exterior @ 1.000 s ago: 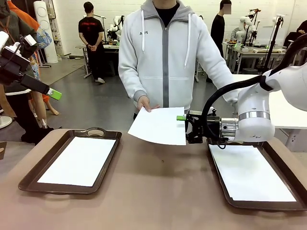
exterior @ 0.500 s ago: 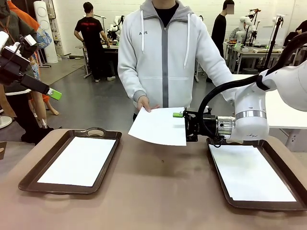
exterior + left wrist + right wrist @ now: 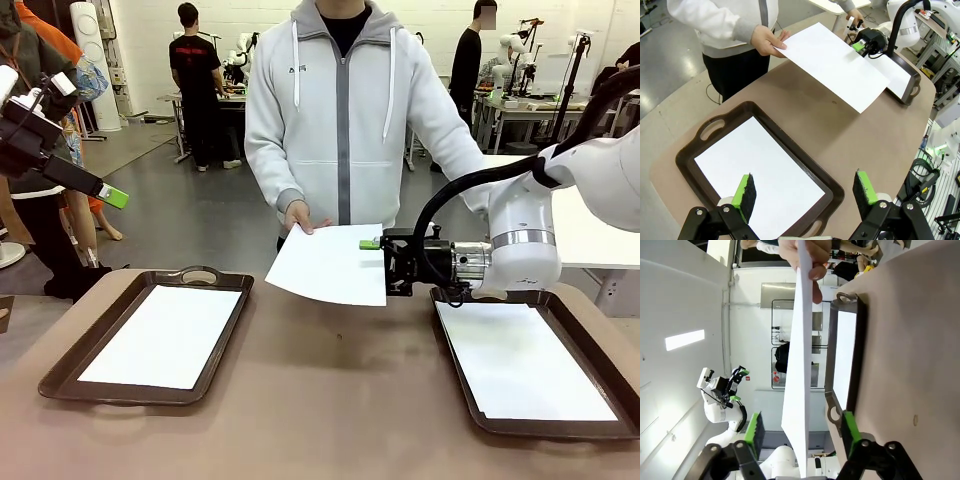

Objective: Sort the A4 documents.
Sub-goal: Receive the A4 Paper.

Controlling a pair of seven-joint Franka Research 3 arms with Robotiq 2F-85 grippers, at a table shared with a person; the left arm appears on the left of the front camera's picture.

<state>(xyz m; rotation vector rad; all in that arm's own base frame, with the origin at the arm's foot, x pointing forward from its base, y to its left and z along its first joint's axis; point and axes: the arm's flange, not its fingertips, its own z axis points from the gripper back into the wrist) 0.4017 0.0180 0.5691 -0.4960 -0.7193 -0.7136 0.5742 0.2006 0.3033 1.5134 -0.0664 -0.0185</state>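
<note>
Your right gripper brackets the person's offered sheet, fingers not touching it; left gripper (raised) gapes.

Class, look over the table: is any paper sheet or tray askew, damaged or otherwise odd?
Nothing stands out. One sheet lies flat in each tray. A third sheet is in mid-air, held by the person's hand, its edge between the right tool's pads.

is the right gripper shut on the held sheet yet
Not yet. In the right wrist view the sheet stands edge-on between the right gripper's green pads, with gaps on both sides. The person's hand holds the far corner.
</note>
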